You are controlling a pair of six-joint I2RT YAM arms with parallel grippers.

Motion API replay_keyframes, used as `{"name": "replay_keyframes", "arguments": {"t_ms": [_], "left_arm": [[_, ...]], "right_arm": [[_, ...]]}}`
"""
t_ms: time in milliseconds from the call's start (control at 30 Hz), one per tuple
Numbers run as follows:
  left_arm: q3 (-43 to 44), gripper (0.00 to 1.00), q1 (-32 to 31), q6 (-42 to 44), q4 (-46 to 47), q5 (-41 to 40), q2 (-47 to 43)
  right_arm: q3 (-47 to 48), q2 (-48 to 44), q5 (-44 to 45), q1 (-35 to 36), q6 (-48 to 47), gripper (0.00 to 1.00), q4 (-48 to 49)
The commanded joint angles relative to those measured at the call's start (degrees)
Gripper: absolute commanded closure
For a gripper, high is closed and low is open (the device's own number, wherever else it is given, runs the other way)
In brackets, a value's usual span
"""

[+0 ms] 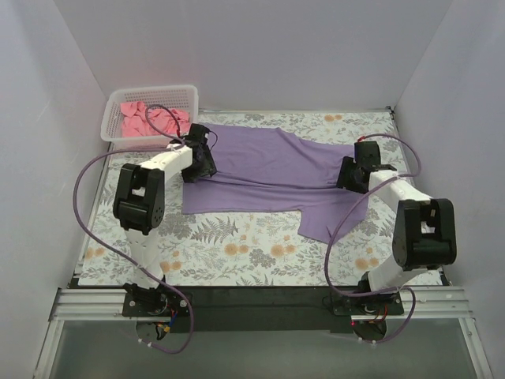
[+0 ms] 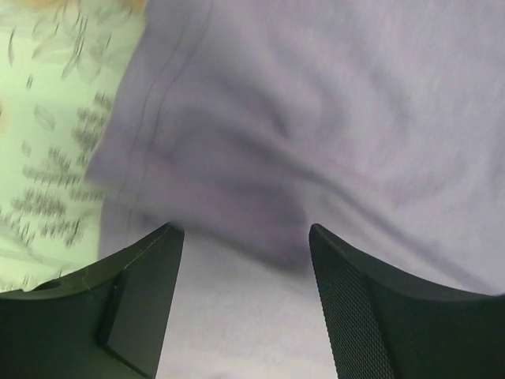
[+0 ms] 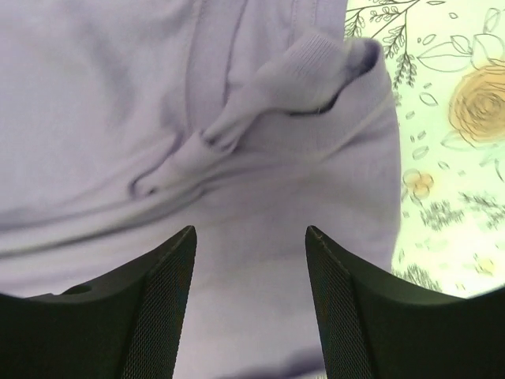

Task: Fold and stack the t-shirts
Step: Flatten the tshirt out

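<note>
Lavender t-shirt (image 1: 268, 170) lies spread mid-frame on the bench (image 1: 237, 245), salmon t-shirt (image 1: 146, 118) in the basket (image 1: 158, 88) upper left. Left pincer (image 2: 246, 230) and right pincer (image 3: 251, 230) gape empty over the lavender one's ends — pinch both evenly, lift together.

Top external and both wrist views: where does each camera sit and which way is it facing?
Top external: fixed above and behind the arm bases, looking down at the floral tablecloth, lavender t-shirt and white mesh basket holding a pink t-shirt; both arms show.
Left wrist: on the left arm, facing down past the open left hand at the shirt's hemmed edge.
Right wrist: on the right arm, facing down past the open right hand at a bunched fold.
Shared: both wrist views show lavender cloth beside tablecloth.
</note>
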Motion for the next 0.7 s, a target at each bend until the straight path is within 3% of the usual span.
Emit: {"name": "replay_keyframes", "arguments": {"t_ms": [0,267,367,400,433,667], "left_arm": [[-3.72,0.36,-0.16,-2.05,-0.49,3.38,-13.99],[-21.55,0.35,-2.09,-0.82,2.85,2.33,-39.33],[-31.13,0.35,-2.01,-0.90,4.52,0.40,-48.04],[-40.46,0.35,-2.01,-1.51,6.70,-1.69,-57.02],[-43.95,0.35,-2.01,-2.22,7.68,-2.50,-59.46],[-44.51,0.35,-2.01,-1.87,9.53,0.66,-60.37]], "right_arm": [[-2.04,-8.33,1.45,3.62,-2.97,0.36,-5.61],[-8.72,-17.22,7.88,14.69,-1.05,0.39,-17.21],[-9.69,-18.10,8.75,18.47,0.18,0.39,-19.68],[-11.00,-17.58,10.93,21.45,2.45,0.39,-20.04],[-11.36,-16.45,11.39,22.69,3.34,0.39,-20.56],[-11.27,-12.31,12.53,24.29,5.11,0.42,-20.04]]}}
